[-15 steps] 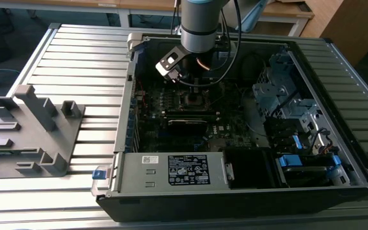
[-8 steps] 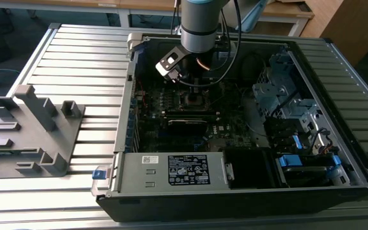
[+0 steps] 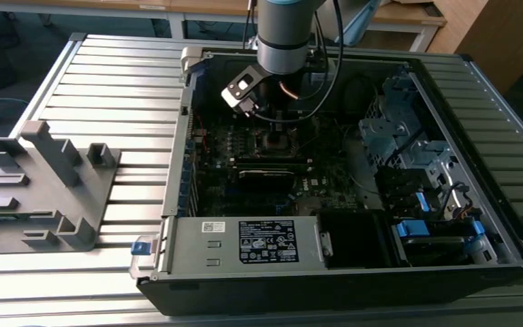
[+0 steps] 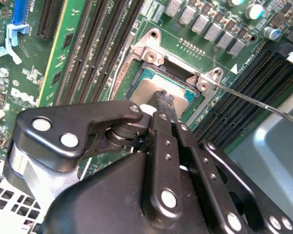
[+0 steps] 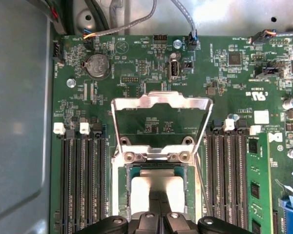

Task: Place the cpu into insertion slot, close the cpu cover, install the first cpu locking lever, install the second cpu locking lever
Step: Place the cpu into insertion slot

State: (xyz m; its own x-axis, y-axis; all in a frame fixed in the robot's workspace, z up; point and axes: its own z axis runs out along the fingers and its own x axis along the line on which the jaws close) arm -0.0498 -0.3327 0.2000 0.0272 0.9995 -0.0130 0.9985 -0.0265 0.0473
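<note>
One slatted counter (image 3: 107,88), carrying one open computer case (image 3: 353,272); a grey plastic stand (image 3: 43,184) sits well apart on the exterior view's left. One arm (image 3: 284,34) reaches down into the case. One green motherboard (image 5: 136,63) lines the case floor. One hand (image 4: 165,99), fingers drawn together, tips straight above and apparently touching the cpu (image 5: 141,187); nothing seen clamped between them. One cpu cover (image 5: 161,101), raised on its hinge, clear of the chip. One insertion slot (image 5: 123,190), between memory rails (image 5: 83,180), with the cpu lying flat inside. One thin lever (image 4: 254,100), free beside the slot's corner.
</note>
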